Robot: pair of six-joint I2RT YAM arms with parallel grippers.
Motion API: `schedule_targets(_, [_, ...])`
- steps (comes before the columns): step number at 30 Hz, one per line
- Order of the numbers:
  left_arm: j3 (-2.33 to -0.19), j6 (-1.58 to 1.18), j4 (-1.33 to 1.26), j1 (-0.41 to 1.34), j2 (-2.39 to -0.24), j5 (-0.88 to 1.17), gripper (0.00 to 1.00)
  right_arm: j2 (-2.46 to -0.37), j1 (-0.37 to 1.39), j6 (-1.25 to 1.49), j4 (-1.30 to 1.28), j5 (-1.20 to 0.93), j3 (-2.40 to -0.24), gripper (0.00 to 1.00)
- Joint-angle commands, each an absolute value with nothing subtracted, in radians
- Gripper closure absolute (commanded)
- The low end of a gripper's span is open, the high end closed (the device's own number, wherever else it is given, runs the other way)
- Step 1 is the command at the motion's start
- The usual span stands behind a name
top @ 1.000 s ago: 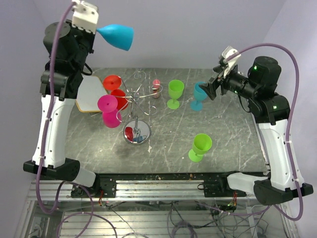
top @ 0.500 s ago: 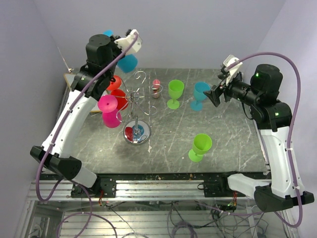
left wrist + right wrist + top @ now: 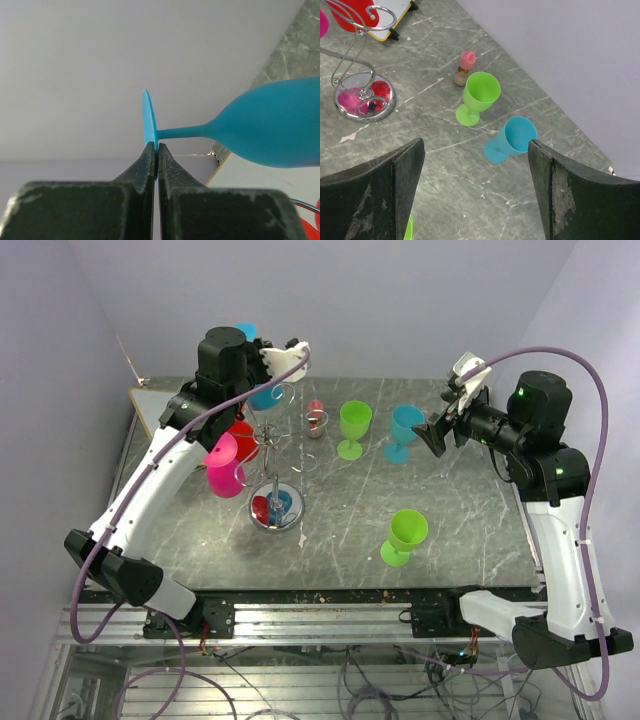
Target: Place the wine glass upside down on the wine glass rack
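My left gripper point(image 3: 158, 146) is shut on the edge of the foot of a blue wine glass point(image 3: 270, 127), whose stem and bowl run off to the right in the left wrist view. From above, its bowl point(image 3: 266, 397) hangs at the upper back arms of the wine glass rack point(image 3: 272, 440), a silver wire stand on a round chrome base point(image 3: 276, 508); whether they touch I cannot tell. A red glass point(image 3: 240, 435) and a pink glass point(image 3: 222, 465) hang on the rack's left side. My right gripper point(image 3: 475, 145) hovers open and empty at the right.
A second blue glass point(image 3: 403, 430) stands just left of the right gripper. Two green glasses point(image 3: 353, 427) point(image 3: 405, 535) stand on the grey table. A small pink-capped bottle point(image 3: 316, 418) is behind the rack. A white board point(image 3: 395, 7) lies at the back left.
The left arm has swung right and down, bringing the blue glass from high at the left to the top of the rack. The right arm has barely moved.
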State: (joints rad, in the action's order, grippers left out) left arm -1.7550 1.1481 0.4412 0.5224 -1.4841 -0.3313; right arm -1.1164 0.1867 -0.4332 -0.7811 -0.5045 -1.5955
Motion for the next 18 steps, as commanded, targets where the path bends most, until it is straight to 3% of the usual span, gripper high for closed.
schedule_targets(1, [-1.734,1.2,0.452,0.539,-1.442,-0.283,0.93,-1.097,0.177,-0.439,-0.775,-0.52,-1.586,0.16])
schedule_targets(18, [-1.652,1.163,0.481,0.578,-1.395,-0.203,0.93,-1.092,0.165,-0.441,-0.771,-0.534,-1.569,0.16])
